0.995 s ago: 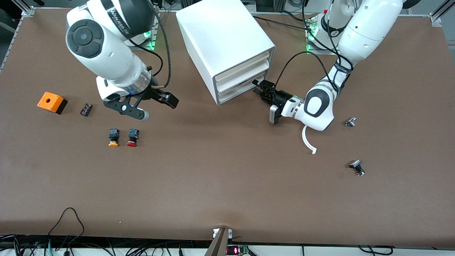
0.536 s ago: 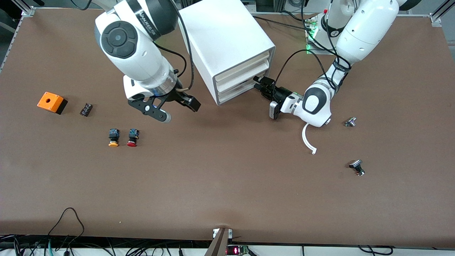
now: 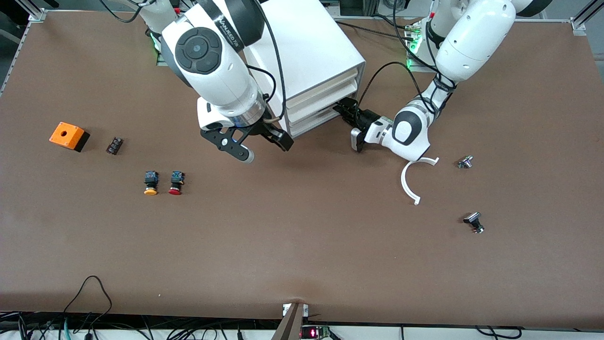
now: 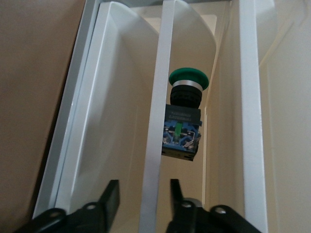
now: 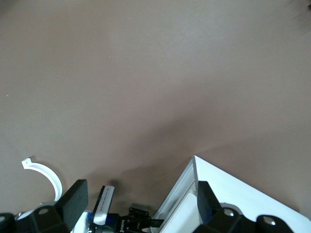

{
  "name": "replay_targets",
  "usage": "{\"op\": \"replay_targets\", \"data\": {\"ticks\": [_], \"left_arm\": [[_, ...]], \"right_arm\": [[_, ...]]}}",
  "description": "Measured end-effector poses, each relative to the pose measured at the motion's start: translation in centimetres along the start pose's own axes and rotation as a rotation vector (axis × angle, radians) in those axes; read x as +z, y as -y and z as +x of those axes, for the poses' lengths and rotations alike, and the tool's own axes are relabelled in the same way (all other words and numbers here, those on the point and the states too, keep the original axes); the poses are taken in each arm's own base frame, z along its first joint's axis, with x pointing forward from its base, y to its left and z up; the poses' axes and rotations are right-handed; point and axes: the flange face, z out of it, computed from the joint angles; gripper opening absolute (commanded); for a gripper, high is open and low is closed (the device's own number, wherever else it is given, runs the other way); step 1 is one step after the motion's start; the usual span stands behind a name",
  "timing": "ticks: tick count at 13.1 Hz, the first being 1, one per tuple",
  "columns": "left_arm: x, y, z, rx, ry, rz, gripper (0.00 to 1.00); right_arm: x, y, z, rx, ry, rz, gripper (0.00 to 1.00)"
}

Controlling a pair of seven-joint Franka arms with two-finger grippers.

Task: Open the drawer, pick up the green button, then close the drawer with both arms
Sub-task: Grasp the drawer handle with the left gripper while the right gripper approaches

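The white cabinet (image 3: 302,42) stands at the table's robot side, with its three drawers stacked. My left gripper (image 3: 346,112) is at the front of the middle drawer (image 3: 314,123). In the left wrist view the gripper (image 4: 143,194) is open, its fingers either side of the drawer's white front lip (image 4: 156,121) without touching it. The green-capped button (image 4: 188,80) lies inside on its black and blue body; it is hidden in the front view. My right gripper (image 3: 257,144) is open and empty over the table beside the cabinet's front corner; it also shows in the right wrist view (image 5: 140,201).
An orange box (image 3: 69,136), a small black part (image 3: 114,145), an orange-capped button (image 3: 150,183) and a red-capped button (image 3: 175,183) lie toward the right arm's end. A white curved strip (image 3: 409,182) and two small metal parts (image 3: 465,162) (image 3: 473,222) lie toward the left arm's end.
My right arm has swung from near the orange and red buttons to beside the cabinet's front corner. My left gripper has pushed in closer to the middle drawer's front.
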Motion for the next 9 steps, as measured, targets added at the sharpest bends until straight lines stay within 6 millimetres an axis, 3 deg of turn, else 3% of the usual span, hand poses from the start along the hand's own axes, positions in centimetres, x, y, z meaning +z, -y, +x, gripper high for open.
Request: {"op": "replay_targets", "data": {"ticks": [2,6,9], "left_arm": [[0.0,-0.1,0.0,0.034,-0.001,-0.003,0.01],[-0.5,0.0,0.1,0.061,-0.009,-0.002,0.0],[-3.8,0.1,0.8,0.073,-0.07,0.017,0.0]], "right_arm": [[0.3,0.6,-0.5,0.009,-0.005,0.021,1.0],[0.8,1.6,-1.3,0.034,-0.013,0.06,1.0],[1.4,2.8,-2.2,0.102,-0.016,0.105,1.0]]}}
